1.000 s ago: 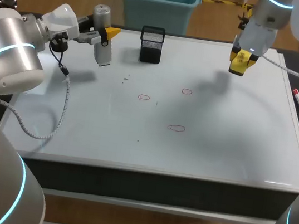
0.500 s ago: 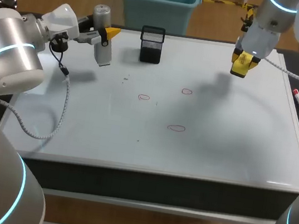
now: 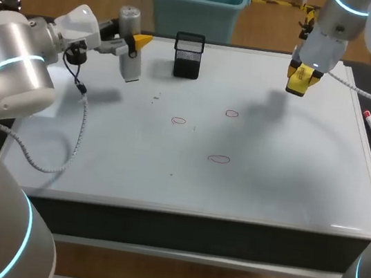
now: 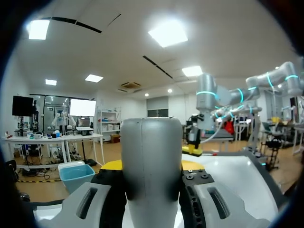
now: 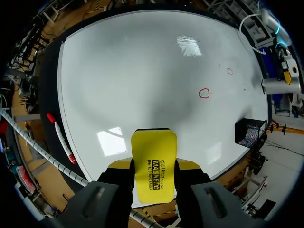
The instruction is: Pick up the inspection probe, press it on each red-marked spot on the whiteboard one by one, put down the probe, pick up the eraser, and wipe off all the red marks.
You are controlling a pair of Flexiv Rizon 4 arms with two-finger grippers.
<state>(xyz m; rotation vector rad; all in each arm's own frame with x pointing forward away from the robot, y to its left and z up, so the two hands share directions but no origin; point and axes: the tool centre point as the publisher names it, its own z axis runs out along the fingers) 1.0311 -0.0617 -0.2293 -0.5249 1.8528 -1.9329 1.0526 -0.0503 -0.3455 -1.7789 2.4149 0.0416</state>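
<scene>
The left arm (image 3: 15, 61) comes in low over the desk's far left corner with its wrist turned sideways. The left jaws clamp the grey probe (image 3: 129, 57), which stands nearly upright over the whiteboard (image 3: 285, 175) near the mesh cup (image 3: 188, 57). The right arm (image 3: 335, 28) reaches down at the board's far right. The right jaws grip the yellow eraser (image 3: 301, 78) above the surface. Three red marks (image 3: 219, 159) lie mid-board, well apart from both tools.

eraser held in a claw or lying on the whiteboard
Held. The right claw grips the yellow eraser from both sides, and the head view shows it up above the whiteboard.
</scene>
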